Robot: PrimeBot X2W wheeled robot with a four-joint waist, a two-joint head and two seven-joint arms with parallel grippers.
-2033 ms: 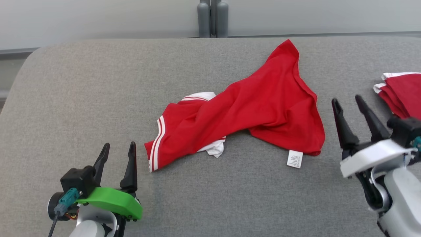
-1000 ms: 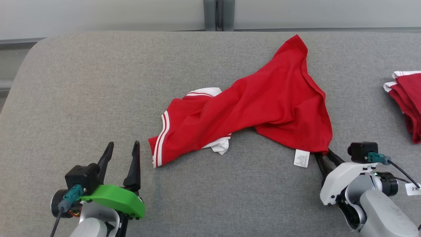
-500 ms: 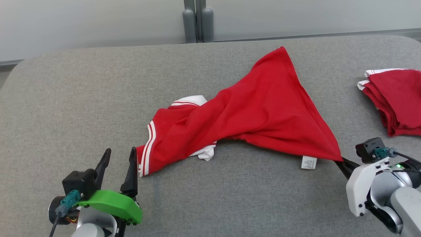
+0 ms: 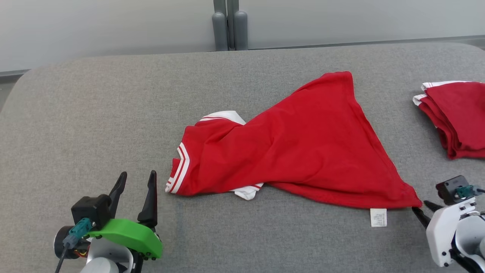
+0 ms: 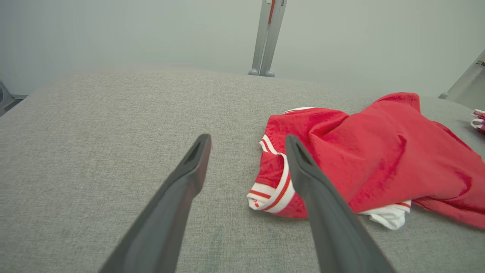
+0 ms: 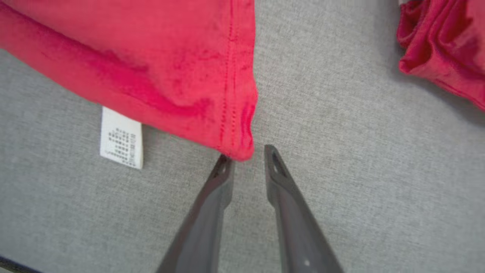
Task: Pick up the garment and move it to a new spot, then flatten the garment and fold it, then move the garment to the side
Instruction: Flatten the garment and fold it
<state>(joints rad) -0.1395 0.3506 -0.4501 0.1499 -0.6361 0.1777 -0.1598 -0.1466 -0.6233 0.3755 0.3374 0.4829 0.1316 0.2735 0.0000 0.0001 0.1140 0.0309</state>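
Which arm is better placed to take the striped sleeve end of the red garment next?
Left. The left gripper, open, sits right beside the striped cuff; the right gripper is at the opposite hem corner.

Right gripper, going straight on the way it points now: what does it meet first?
The red garment: its stitched corner lies right at the tips of the right gripper, whose jaws stand slightly apart. The white label sits off that line. Whether a fingertip touches the cloth is unclear.

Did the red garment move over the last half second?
Yes. Judged against the folded pile, the garment has shifted toward the robot and slightly right.
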